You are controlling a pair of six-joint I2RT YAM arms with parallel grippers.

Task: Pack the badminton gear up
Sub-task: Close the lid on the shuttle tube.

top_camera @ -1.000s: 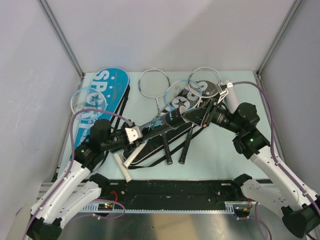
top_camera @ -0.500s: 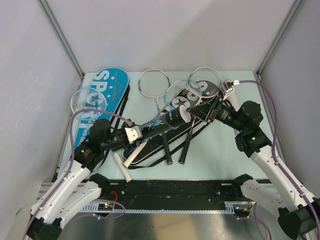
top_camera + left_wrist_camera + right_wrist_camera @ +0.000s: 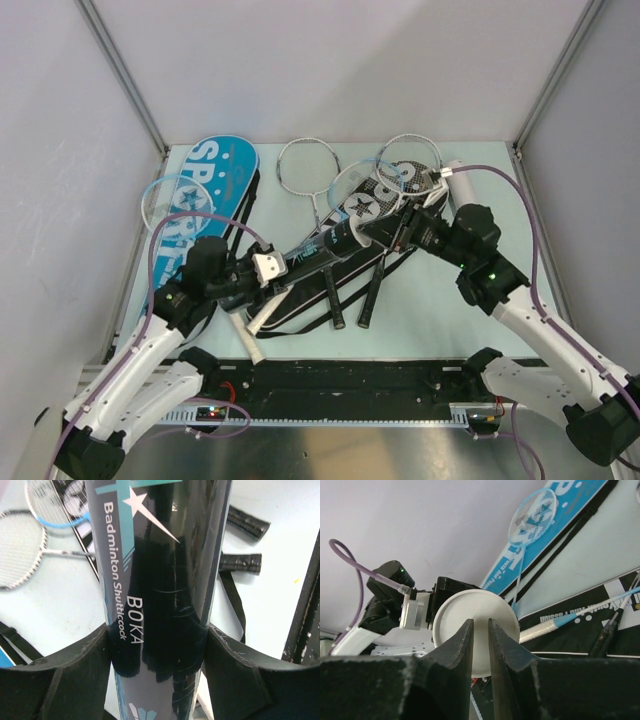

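The left end effector (image 3: 156,645) is clamped around the body of the black shuttle tube (image 3: 160,555). The right end effector (image 3: 480,622), its jaws a sliver apart, sits at the tube's white cap (image 3: 455,617); I cannot tell whether it pinches the cap. In the top view the tube hangs mid-frame, above the black racket bag (image 3: 310,295) on the counter (image 3: 450,320).

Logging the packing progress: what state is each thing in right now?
shuttle tube: held aloft, white cap on.
left gripper: fingers clamped around the tube.
right gripper: fingers nearly together at the cap; grip unclear.
blue bag: lying flat, blue racket on it.
black bag: lying flat, rackets across it.
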